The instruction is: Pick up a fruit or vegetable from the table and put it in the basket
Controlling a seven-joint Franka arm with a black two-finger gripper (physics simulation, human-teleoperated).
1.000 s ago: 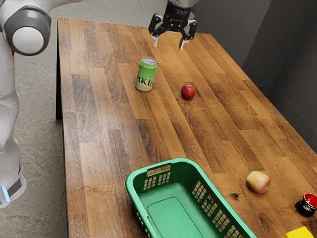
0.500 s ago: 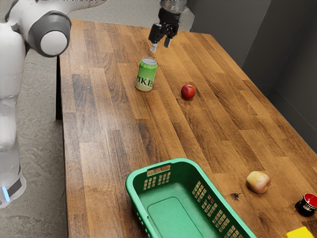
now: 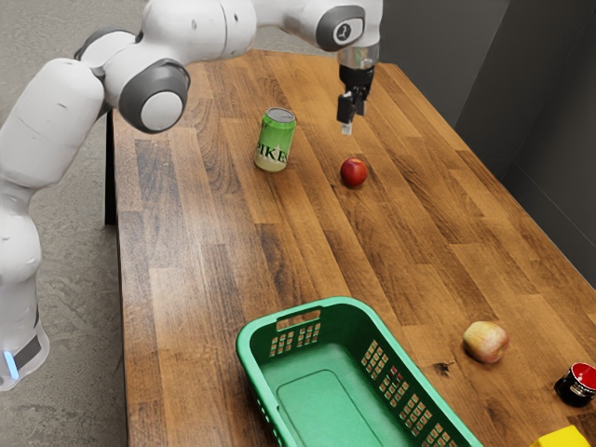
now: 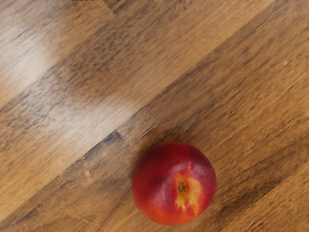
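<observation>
My gripper (image 3: 348, 121) hangs upright just above and behind the small red fruit (image 3: 354, 172) in the exterior view, with a gap between them. It is seen edge-on, so its state cannot be told. From the wrist camera, the red fruit (image 4: 174, 183) has a yellow patch around its stem hollow and rests on the wood. A pale yellow-red fruit (image 3: 486, 343) lies at the exterior view's lower right. The green basket (image 3: 326, 410) stands at the lower middle, and the part of its floor in view is bare.
A green can (image 3: 274, 142) stands upright on the wooden table (image 3: 205, 270), to the exterior view's left of the red fruit. At the exterior view's lower right are a small black bowl (image 3: 575, 386), red inside, and a yellow object (image 3: 562, 438).
From near the far edge of the table, my gripper has come closer to the red fruit and turned edge-on to the exterior camera. The arm has swung farther over the table; the objects have stayed put.
</observation>
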